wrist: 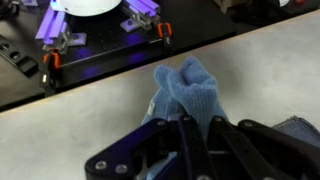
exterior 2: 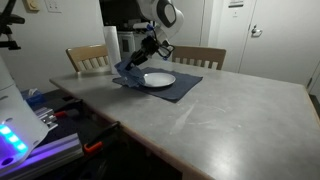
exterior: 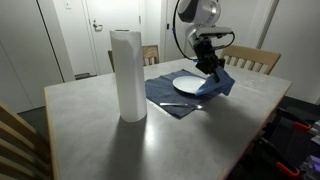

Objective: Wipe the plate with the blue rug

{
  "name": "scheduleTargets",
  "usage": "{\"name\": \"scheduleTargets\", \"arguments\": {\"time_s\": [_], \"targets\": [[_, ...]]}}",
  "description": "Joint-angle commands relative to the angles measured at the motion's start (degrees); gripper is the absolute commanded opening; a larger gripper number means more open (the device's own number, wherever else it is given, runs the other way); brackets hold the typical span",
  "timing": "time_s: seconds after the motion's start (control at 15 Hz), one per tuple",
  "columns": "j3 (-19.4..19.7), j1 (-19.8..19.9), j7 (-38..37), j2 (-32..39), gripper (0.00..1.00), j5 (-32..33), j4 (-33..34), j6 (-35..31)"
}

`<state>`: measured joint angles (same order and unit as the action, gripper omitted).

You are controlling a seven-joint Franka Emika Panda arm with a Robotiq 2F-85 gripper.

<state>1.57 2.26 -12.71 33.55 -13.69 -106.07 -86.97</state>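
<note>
A white plate (exterior: 189,84) (exterior 2: 158,79) lies on a dark blue placemat (exterior: 165,97) (exterior 2: 185,86) on the grey table. My gripper (exterior: 212,68) (exterior 2: 146,54) (wrist: 190,135) is shut on a light blue rag (exterior: 220,81) (exterior 2: 130,72) (wrist: 187,92). It holds the rag bunched up, hanging beside the plate's edge and just off the plate. In the wrist view the rag sticks out between the fingers above the table surface; the plate is out of that view.
A tall white paper towel roll (exterior: 127,75) (exterior 2: 112,44) stands upright on the table. Wooden chairs (exterior: 254,60) (exterior 2: 199,57) stand round the table. The table edge (wrist: 120,80) runs close below the gripper, with equipment on the floor beyond.
</note>
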Motion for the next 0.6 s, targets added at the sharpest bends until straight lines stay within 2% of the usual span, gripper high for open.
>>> {"name": "scheduleTargets", "arguments": {"time_s": [0.0, 0.2, 0.53], "targets": [[2.69, -1.94, -8.73, 1.2, 0.02, 2.31, 2.08, 5.43], [4.44, -3.38, -16.54, 0.91, 0.02, 3.69, 1.33, 4.11], [5.73, -4.78, -24.34, 1.31, 0.02, 4.94, 1.13, 0.29]]}}
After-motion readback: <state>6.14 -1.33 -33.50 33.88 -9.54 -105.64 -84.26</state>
